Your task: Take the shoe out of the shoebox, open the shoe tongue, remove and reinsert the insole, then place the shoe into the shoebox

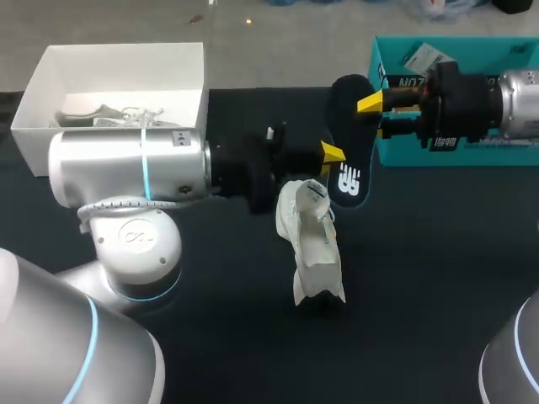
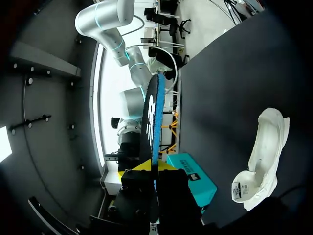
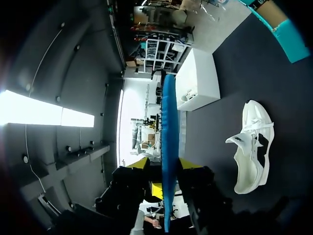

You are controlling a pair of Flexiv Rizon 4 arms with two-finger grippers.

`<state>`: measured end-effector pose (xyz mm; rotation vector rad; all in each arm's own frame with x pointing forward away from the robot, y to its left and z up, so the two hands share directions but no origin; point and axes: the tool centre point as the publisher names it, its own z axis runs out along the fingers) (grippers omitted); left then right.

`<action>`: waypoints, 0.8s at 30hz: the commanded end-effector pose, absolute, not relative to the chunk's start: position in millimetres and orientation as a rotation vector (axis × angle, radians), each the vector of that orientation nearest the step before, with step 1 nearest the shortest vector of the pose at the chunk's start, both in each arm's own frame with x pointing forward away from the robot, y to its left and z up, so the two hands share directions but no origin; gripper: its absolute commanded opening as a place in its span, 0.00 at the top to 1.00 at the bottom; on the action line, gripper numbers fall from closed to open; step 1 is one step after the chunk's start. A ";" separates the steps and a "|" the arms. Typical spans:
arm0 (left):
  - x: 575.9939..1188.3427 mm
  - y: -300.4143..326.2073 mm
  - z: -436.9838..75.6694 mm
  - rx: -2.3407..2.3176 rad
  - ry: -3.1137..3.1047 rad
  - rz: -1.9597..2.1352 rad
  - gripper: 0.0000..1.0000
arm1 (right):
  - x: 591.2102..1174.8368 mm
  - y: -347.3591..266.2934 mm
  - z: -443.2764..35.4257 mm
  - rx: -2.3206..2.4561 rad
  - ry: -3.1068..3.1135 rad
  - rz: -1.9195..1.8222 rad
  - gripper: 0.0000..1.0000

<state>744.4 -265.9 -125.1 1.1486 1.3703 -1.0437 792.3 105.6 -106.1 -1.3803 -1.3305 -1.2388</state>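
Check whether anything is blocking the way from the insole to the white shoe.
Nothing visible does. The black-and-blue foam insole, held by the left claw and right claw, hangs just beyond the white fabric sneaker; only bare dark tabletop shows between them.

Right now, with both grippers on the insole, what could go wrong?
1. The left gripper and the right gripper both clamp the insole, one near each end. If one arm moves before the other lets go, the insole may bend or slip out.
2. The shoe lies loose on the table, with nothing holding it. Pushing the insole in could shove it away.
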 end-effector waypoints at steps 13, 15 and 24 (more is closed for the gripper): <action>739.3 -254.0 -113.3 1.159 1.446 -1.016 0.00 | 795.8 105.3 -128.5 -1.444 -1.293 -1.213 1.00; 741.0 -247.9 -105.0 1.188 1.473 -1.003 0.00 | 796.0 106.1 -130.3 -1.440 -1.296 -1.207 1.00; 757.9 -222.9 -76.8 1.353 1.745 -0.978 0.00 | 795.5 113.2 -140.3 -1.430 -1.350 -1.151 1.00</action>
